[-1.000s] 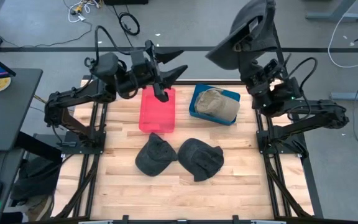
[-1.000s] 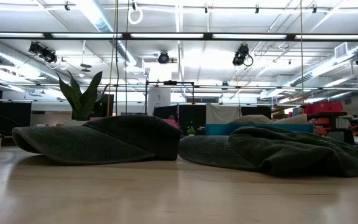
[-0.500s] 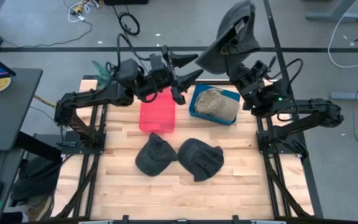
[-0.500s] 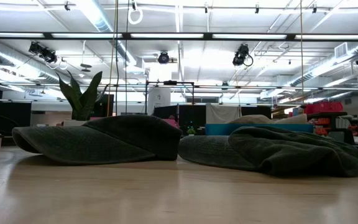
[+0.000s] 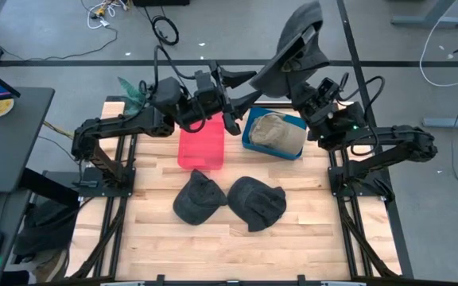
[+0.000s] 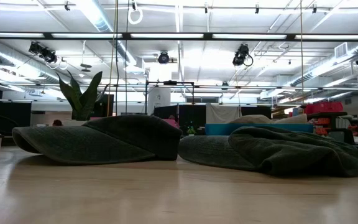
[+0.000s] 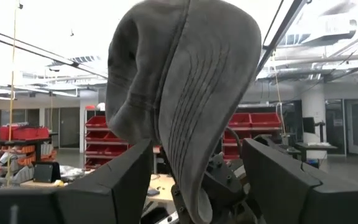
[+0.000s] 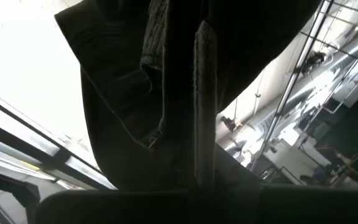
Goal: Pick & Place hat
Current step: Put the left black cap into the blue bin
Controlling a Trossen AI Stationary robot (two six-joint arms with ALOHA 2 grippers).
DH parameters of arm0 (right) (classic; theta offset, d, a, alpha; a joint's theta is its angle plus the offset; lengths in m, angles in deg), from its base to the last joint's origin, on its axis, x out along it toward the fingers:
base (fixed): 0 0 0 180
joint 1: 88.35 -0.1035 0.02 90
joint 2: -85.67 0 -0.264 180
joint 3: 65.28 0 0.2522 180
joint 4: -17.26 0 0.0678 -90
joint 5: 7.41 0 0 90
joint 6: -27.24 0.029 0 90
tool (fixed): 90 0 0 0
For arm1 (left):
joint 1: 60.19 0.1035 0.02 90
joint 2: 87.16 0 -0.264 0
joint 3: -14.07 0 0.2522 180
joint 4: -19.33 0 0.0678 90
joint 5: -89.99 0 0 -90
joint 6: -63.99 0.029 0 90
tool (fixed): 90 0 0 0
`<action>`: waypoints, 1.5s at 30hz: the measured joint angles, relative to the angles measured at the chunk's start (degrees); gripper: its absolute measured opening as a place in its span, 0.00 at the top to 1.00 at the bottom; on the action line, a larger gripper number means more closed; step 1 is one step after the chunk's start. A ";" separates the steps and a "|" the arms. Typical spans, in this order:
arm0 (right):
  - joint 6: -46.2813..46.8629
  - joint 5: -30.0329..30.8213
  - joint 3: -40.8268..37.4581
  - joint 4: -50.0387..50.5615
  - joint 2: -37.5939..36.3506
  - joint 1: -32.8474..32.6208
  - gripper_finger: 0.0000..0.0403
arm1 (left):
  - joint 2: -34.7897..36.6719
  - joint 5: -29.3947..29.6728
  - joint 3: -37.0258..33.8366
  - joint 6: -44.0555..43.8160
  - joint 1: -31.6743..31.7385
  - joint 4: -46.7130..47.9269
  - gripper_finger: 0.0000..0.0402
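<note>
My right gripper [image 5: 305, 80] is raised over the table's far right and shut on a dark grey hat [image 5: 296, 46], which stands above it. In the left wrist view the hat's stitched brim [image 7: 194, 124] stands edge-on between the fingers of my open left gripper [image 5: 242, 86]; I see a gap on either side. Two more dark hats [image 5: 199, 197] [image 5: 257, 203] lie flat on the wooden table. A tan hat [image 5: 277, 133] lies in a blue bin [image 5: 253, 127]. My right gripper holds the dark grey hat by its lower end [image 5: 299, 73], coming from below with the fingers pointing up. The hat is lifted clear and stands upright above the fingers. In the right wrist view folded cloth [image 8: 166, 112] fills the picture and hides the fingertips.
A pink bin [image 5: 201, 140] stands beside the blue bin at the table's far middle, under my left arm. The bare wood of the near half of the table [image 5: 237, 250] lies in front of the two dark hats. A plant [image 6: 79, 96] shows beyond the table's far left corner.
My left gripper has moved toward the table's right, up to the raised hat, and has stayed open. My right gripper has carried the hat a little toward the left and turned it, so the brim now stands between the left fingers.
</note>
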 joint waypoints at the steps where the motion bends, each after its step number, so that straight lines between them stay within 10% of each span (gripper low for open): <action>1: 0.41 -0.33 0.00 -0.03 0.12 0.00 1.00 | 0.00 0.00 0.00 0.00 0.00 -0.55 0.38; 22: 4.53 -2.44 0.00 -0.84 0.81 0.02 0.98 | 0.07 1.05 0.00 0.46 0.11 -0.61 0.96; 45: 8.17 -17.87 -0.02 8.58 0.46 -0.04 0.21 | 6.85 8.21 -0.04 23.63 -0.39 2.13 0.97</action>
